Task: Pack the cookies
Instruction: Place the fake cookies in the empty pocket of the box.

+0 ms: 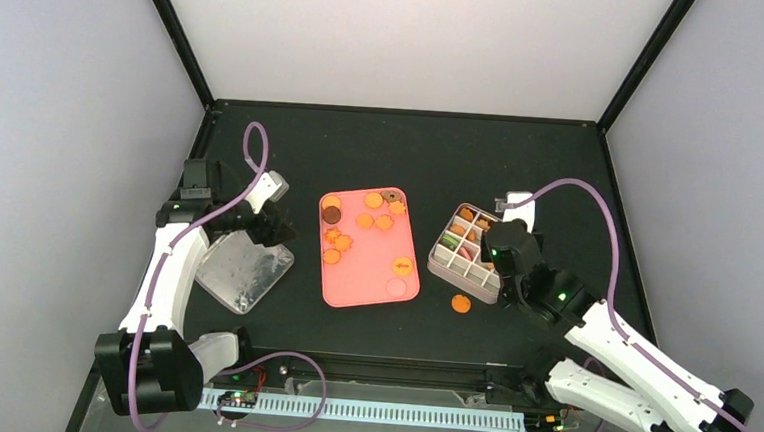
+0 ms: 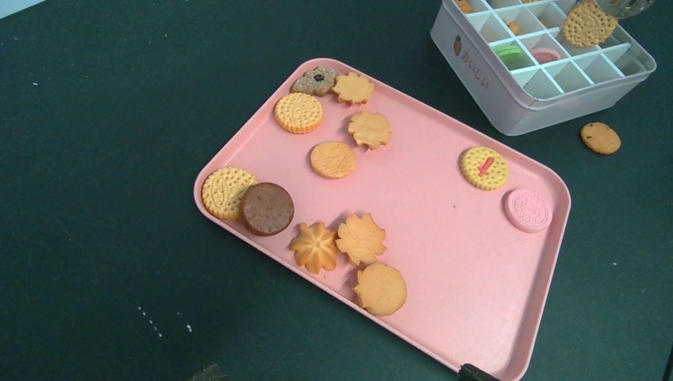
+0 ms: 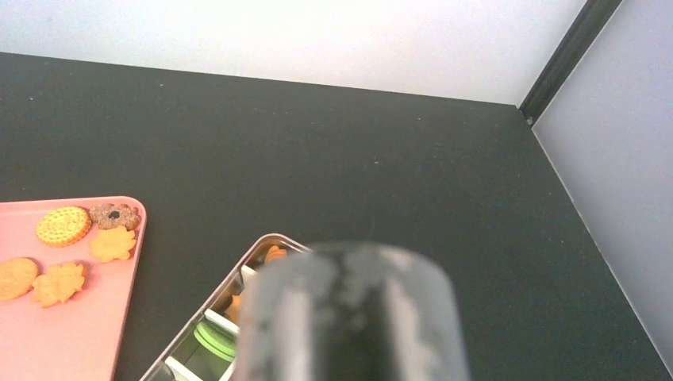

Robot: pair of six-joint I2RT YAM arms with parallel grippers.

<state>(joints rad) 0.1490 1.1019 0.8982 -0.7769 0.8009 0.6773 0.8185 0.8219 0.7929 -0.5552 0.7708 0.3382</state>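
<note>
A big pink tray [image 1: 369, 280] holds most of the cookies [image 2: 333, 159].
A white box [image 2: 508, 95] just right of the tray has a few more. The left gripper [image 1: 272, 227], left of the tray, is wide open with nothing in it. The right gripper [image 1: 495, 243], right of the tray, holds a round cookie above the box.

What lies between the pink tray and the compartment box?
Only bare black table, seen in the left wrist view; one loose cookie lies apart, beside the box.
</note>
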